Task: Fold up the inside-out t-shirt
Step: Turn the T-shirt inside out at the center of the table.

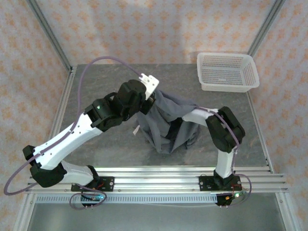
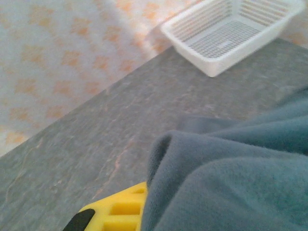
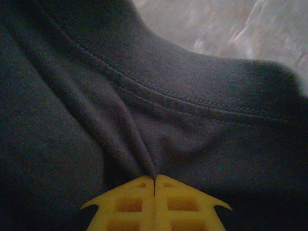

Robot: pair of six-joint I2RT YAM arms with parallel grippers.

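Where the dark slate-grey t-shirt of thin soft cloth hangs bunched over the middle of the mottled grey worktop, we grip it with both hands. Our right hand is pressed fully together on a fold, and our left hand is closed on its upper left edge.

Robot lab test cell, grey mottled tabletop, aluminium frame posts, orange-patterned wall panels, slotted aluminium mounting rails along near edge
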